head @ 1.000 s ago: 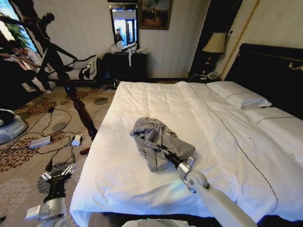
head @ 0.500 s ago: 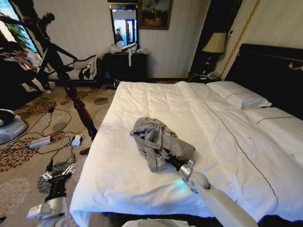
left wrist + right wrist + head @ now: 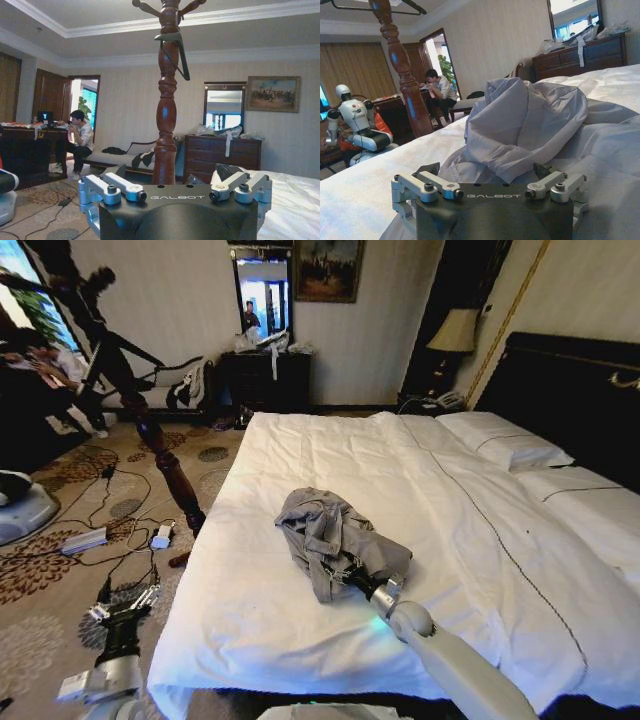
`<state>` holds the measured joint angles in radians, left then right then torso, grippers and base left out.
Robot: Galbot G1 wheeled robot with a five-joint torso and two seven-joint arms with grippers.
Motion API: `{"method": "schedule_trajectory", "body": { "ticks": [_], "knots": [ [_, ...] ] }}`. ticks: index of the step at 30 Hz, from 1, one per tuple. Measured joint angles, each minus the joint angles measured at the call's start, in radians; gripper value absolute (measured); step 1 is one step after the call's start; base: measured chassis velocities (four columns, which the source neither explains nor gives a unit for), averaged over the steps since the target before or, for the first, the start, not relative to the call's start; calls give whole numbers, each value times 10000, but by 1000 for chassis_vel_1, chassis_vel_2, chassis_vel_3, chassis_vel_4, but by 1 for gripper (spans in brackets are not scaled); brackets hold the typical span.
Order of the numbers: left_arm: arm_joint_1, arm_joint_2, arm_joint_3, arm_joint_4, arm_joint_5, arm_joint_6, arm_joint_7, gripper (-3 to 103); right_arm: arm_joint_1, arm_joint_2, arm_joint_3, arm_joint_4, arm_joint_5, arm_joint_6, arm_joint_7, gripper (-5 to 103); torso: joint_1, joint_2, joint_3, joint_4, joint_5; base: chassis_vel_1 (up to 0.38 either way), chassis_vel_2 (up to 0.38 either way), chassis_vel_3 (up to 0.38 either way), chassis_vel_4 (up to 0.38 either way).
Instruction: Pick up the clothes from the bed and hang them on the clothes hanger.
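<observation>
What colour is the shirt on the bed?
Pale blue-grey; the clothes show best in the right wrist view.

On the one bed (image 3: 300,620) lie one crumpled garment, the clothes (image 3: 330,538), and two white pillows (image 3: 505,440) at its headboard end, with one wooden coat stand (image 3: 160,455) standing beside its left edge.

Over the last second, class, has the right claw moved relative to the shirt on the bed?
Yes. In the head view the right claw has moved down a little and opened, against the crumpled shirt, which lies unmoved on the bed.
</observation>
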<state>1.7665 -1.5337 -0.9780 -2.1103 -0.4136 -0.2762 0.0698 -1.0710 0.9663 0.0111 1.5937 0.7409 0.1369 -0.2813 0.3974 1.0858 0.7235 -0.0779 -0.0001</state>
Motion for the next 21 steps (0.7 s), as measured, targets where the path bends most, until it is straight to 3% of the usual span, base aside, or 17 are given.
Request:
{"method": "schedule_trajectory", "body": {
  "ticks": [6, 12, 18, 21],
  "knots": [
    [20, 21, -68, 3, -39, 0, -18, 100, 232, 117, -300, 1, 1224, 67, -219, 100, -1, 0, 0, 0, 0, 0, 0, 0, 0],
    [67, 29, -118, -11, -115, 0, -35, 100, 330, 128, -388, -69, 1343, 105, -581, 100, 0, 0, 0, 0, 1, 0, 0, 0, 0],
    [108, 46, -189, -8, -154, -2, -50, 100, 329, 101, -376, -100, 1245, 156, -686, 82, -2, 0, 0, 0, 0, 0, 0, 0, 0],
    [103, 41, -170, -8, -154, -3, -62, 100, 331, 98, -359, -108, 958, 147, -533, 65, -2, 0, 0, 0, 1, 0, 0, 0, 0]
  ]
}}
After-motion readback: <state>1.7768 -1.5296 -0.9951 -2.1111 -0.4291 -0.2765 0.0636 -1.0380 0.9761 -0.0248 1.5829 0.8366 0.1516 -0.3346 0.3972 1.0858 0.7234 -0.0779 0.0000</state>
